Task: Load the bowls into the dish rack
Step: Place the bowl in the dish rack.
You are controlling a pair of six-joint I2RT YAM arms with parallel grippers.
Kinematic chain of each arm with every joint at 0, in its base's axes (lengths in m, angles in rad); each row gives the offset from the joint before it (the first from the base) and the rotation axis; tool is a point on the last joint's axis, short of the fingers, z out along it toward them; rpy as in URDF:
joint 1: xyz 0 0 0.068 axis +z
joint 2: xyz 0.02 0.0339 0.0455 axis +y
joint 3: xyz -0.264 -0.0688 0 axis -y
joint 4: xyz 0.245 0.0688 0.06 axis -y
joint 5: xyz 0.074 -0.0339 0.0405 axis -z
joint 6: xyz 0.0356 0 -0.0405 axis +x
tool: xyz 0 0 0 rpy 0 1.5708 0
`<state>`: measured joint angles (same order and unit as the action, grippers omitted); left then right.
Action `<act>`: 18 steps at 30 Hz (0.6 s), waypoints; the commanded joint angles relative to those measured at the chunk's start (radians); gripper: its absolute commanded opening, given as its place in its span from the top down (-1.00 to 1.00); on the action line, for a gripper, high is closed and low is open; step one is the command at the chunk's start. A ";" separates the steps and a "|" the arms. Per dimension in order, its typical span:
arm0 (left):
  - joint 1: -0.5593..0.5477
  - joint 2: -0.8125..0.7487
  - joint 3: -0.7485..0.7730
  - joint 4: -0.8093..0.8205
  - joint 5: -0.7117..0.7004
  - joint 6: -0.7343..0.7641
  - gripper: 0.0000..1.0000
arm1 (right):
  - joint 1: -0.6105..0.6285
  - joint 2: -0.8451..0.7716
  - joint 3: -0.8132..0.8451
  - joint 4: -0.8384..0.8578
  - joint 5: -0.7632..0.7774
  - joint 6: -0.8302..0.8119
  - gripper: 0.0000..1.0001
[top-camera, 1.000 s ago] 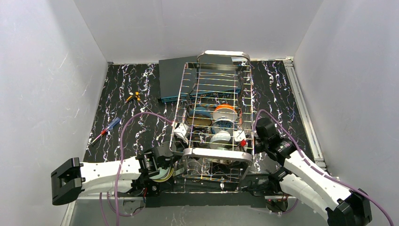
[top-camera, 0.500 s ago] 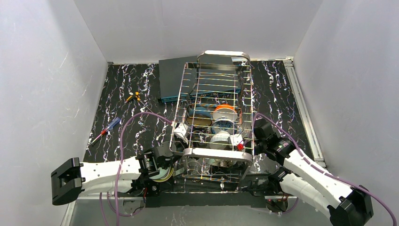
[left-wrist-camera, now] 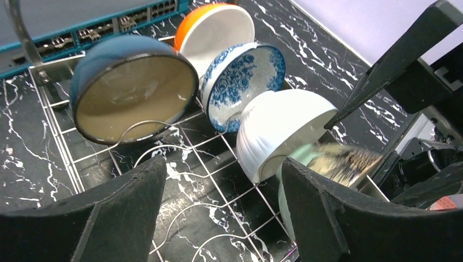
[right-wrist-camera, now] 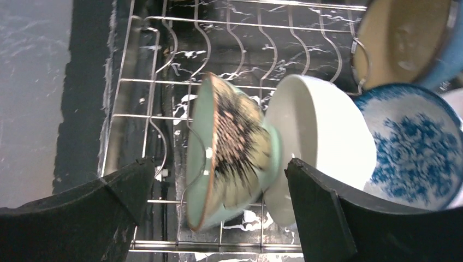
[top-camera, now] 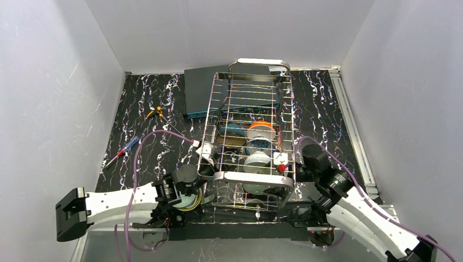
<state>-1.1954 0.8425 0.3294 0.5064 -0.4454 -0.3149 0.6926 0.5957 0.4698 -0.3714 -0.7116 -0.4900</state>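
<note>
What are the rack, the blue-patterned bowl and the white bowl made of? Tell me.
Rack: bright metal wire, probably polished steel; it mirrors light.
Blue-patterned bowl: likely glazed ceramic; glossy white ground, painted blue flowers.
White bowl: ceramic, possibly melamine; smooth ribbed outside, soft sheen.

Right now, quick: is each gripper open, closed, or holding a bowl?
Left gripper: open, holding nothing.
Right gripper: open; the pale green bowl stands between its fingers, not gripped.
</note>
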 commanded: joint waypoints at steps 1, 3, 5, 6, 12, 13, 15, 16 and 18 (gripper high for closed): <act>-0.004 -0.063 0.008 -0.012 -0.059 0.064 -0.51 | 0.000 -0.146 -0.042 0.253 0.173 0.249 -0.97; -0.003 -0.081 0.010 -0.029 -0.076 0.083 -0.53 | 0.000 -0.202 -0.075 0.295 0.227 0.318 -0.97; -0.004 -0.101 0.011 -0.050 -0.095 0.095 -0.53 | 0.000 -0.250 -0.098 0.317 0.271 0.360 -0.97; -0.003 -0.110 0.011 -0.062 -0.104 0.100 -0.54 | 0.000 -0.270 -0.104 0.319 0.289 0.369 -0.97; -0.003 -0.175 0.017 -0.159 -0.138 0.106 -0.54 | 0.001 -0.316 -0.088 0.276 0.338 0.381 -0.97; -0.003 -0.187 0.019 -0.183 -0.149 0.102 -0.55 | 0.000 -0.320 -0.083 0.270 0.344 0.381 -0.97; -0.003 -0.212 0.026 -0.239 -0.177 0.087 -0.55 | -0.001 -0.325 -0.074 0.268 0.350 0.385 -0.97; -0.003 -0.222 0.033 -0.274 -0.191 0.080 -0.55 | 0.000 -0.328 -0.069 0.270 0.351 0.389 -0.97; -0.003 -0.243 0.057 -0.366 -0.221 0.056 -0.56 | 0.000 -0.336 -0.063 0.274 0.353 0.402 -0.97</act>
<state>-1.1954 0.6411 0.3313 0.3035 -0.5728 -0.2314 0.6937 0.2829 0.3496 -0.1665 -0.3916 -0.1272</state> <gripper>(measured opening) 0.775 0.985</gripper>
